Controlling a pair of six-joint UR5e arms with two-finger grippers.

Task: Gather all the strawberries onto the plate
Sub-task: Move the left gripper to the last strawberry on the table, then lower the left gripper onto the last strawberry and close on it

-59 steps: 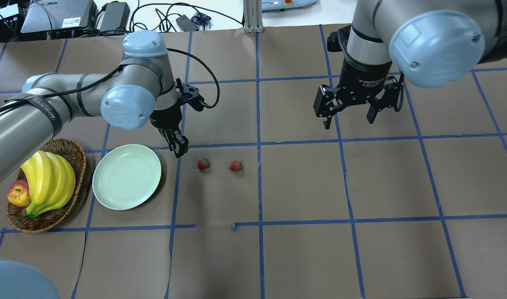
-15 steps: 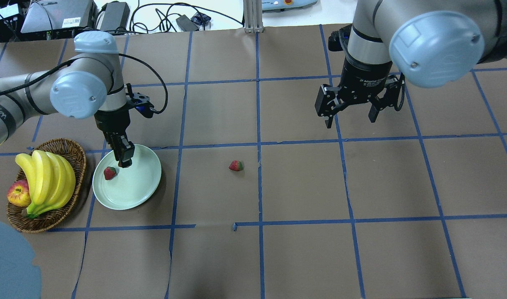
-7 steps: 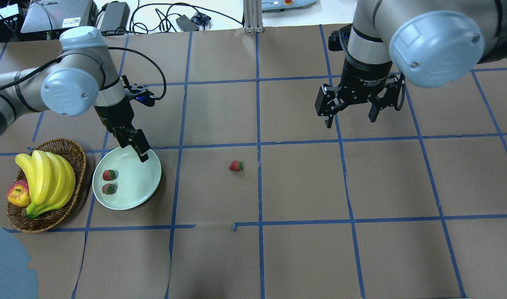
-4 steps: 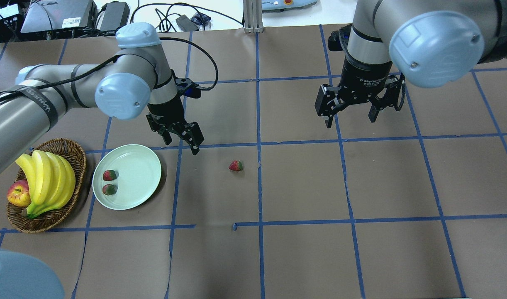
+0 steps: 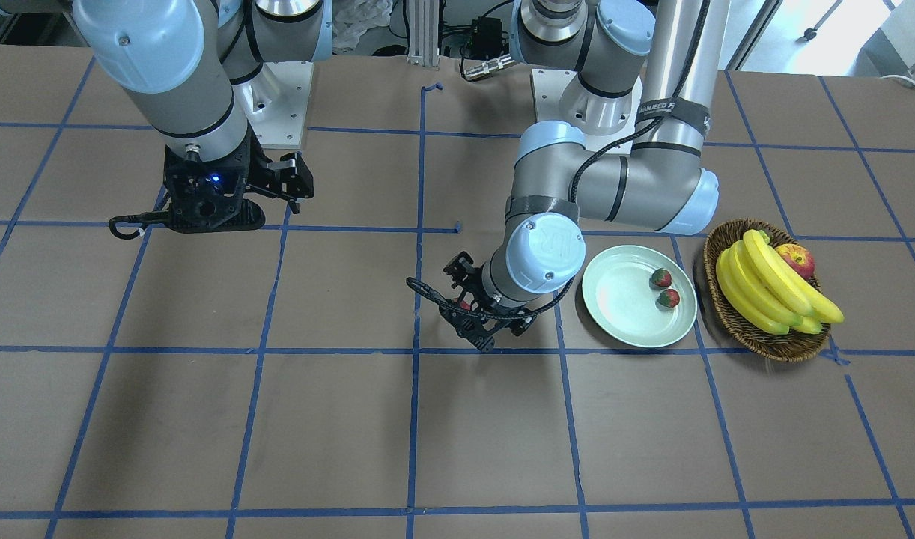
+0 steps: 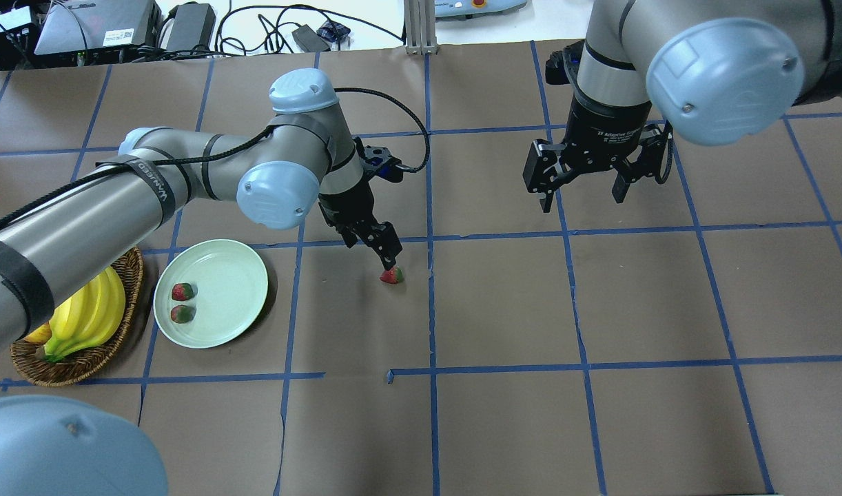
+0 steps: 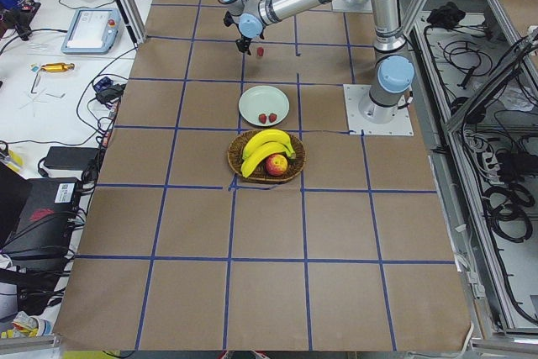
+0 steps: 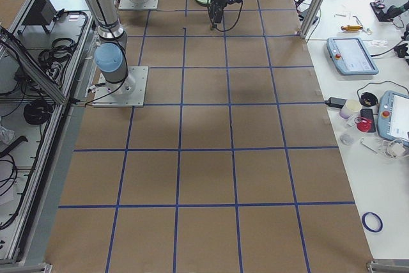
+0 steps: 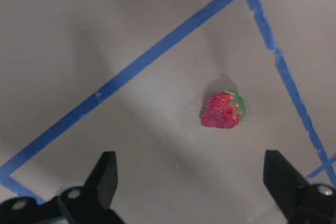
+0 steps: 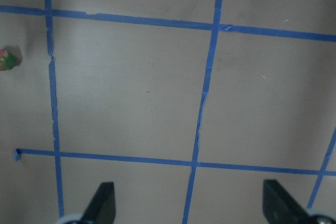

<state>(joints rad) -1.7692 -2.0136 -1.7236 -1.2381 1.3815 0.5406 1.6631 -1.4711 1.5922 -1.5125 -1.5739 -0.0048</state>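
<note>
Third small red toy strawberry [image 9: 223, 110] lies on brown paper-covered table [image 6: 504, 310], well right of pale mint round plate [image 6: 231, 275] holding two other strawberries [image 6: 181, 291]. Left gripper [image 9: 192, 177] hovers over it with fingers spread wide, berry off-centre. Centre, descend, pinch gently. Right gripper [image 6: 578, 193] fingers spread, idle.

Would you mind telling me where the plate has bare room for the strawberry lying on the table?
On the plate, the middle and the whole half facing the loose strawberry are bare. It is crowded only along the rim beside the wicker basket, where two strawberries lie close together.
</note>
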